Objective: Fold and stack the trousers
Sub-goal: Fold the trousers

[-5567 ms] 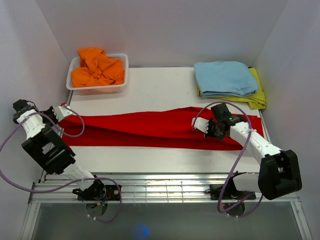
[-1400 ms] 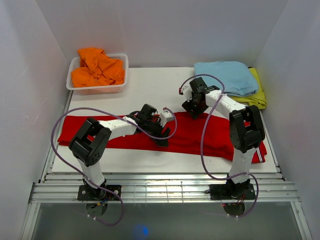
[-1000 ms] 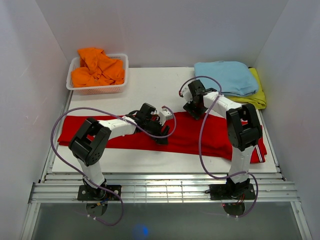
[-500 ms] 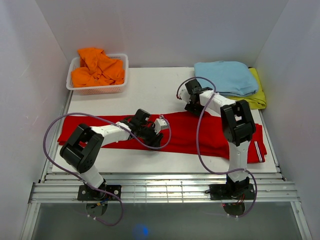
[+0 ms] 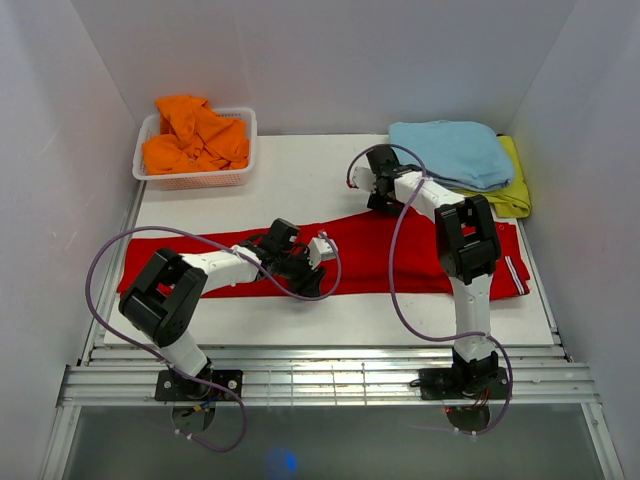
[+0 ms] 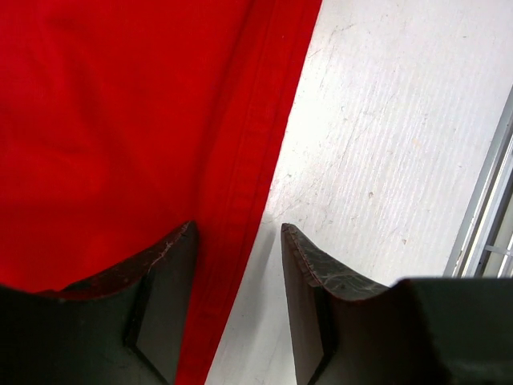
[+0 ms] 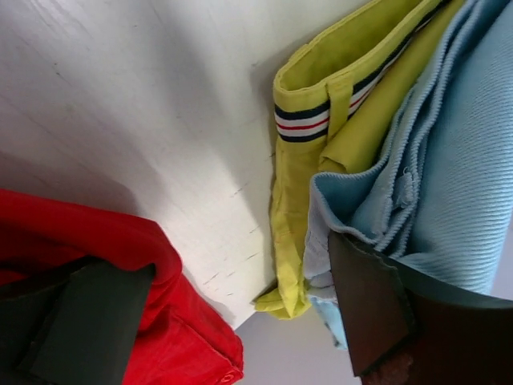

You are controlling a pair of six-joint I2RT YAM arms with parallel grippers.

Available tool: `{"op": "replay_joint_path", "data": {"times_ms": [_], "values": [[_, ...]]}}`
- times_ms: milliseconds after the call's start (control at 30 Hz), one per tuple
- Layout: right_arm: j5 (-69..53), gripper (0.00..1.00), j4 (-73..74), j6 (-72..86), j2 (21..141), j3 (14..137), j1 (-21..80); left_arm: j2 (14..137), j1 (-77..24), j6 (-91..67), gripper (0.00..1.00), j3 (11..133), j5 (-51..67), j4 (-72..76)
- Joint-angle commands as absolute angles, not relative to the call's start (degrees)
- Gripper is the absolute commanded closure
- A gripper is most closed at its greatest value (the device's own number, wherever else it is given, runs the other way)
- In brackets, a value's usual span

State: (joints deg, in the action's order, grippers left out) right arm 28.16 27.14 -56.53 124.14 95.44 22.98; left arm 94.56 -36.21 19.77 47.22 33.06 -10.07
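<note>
Red trousers (image 5: 365,250) are lying flat across the middle of the white table (image 5: 300,180) as one long narrow band, with the thin white stripes (image 5: 515,275) showing at the right end. The left gripper (image 5: 305,270) is hovering low over the band's near edge, about midway along. In the left wrist view its fingers (image 6: 160,313) are standing spread, one over the red cloth and one over bare table, with the stitched edge running between them and nothing pinched. The right gripper (image 5: 378,195) is reaching to the far edge of the band. Its fingers (image 7: 369,313) are also standing wide apart, with a fold of red cloth lying at the near finger but not clamped, and the far finger is sitting close against the pile at the right rear. That pile is made up of a light blue garment (image 5: 450,155) resting on a yellow one (image 5: 518,200). An orange garment (image 5: 195,135) is sitting heaped in a white basket (image 5: 190,180) at the left rear. Judging by the narrow shape, the legs appear to be laid one over the other, so the lengthwise fold looks done. The crosswise folds are not yet made, and the trousers are not yet placed on the pile, so the task appears to be less than halfway along.
</note>
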Motion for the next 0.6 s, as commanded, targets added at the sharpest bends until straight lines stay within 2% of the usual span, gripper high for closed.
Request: {"op": "replay_joint_path", "data": {"times_ms": [0, 133, 200, 367, 567], "values": [[31.3, 0.08, 18.9, -61.3, 120.9, 98.8, 20.9, 95.6, -36.1, 20.2, 0.45, 44.8, 32.0, -17.5], [29.0, 0.02, 22.0, -61.0, 117.6, 98.3, 20.3, 95.4, -36.1, 22.2, 0.50, 44.0, 32.3, -17.8], [23.9, 0.02, 25.5, -59.5, 115.8, 100.4, 18.9, 95.6, -36.1, 22.5, 0.52, 44.1, 31.9, -18.2], [10.6, 0.03, 40.0, -52.1, 113.3, 107.0, 16.3, 96.2, -36.1, 25.0, 0.53, 45.1, 31.9, -20.6], [-1.0, 0.07, 46.2, -49.8, 109.3, 102.4, 12.5, 92.4, -36.1, 31.1, 0.53, 43.3, 31.6, -24.9]]}}
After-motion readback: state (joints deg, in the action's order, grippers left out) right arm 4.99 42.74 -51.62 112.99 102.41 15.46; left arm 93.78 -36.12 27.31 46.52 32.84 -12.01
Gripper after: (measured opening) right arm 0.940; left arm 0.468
